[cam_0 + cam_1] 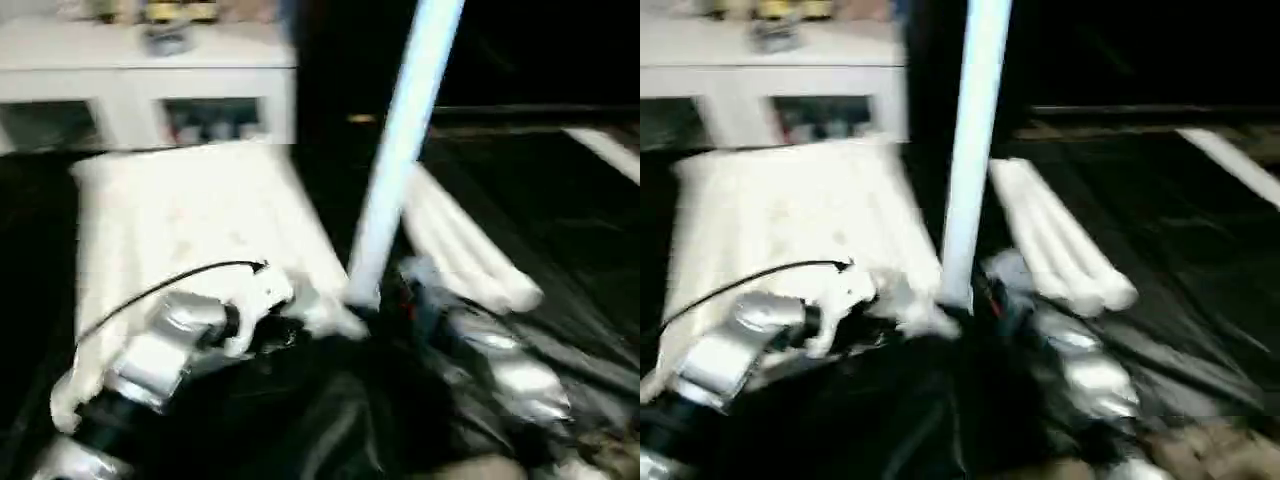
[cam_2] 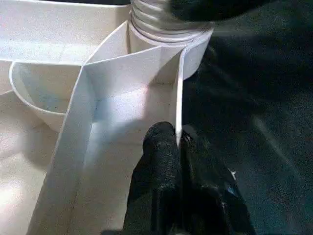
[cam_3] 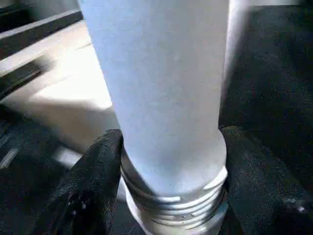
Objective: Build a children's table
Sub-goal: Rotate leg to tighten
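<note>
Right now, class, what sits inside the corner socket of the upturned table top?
The threaded end of a white leg stands in the corner socket of the table top. How deep the thread goes is hidden by the socket wall.

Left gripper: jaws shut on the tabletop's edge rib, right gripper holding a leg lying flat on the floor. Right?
Not flat: the leg stands upright at the tabletop corner, seen in the left eye view. The right gripper holds its threaded end; the left gripper pinches the rib.
</note>
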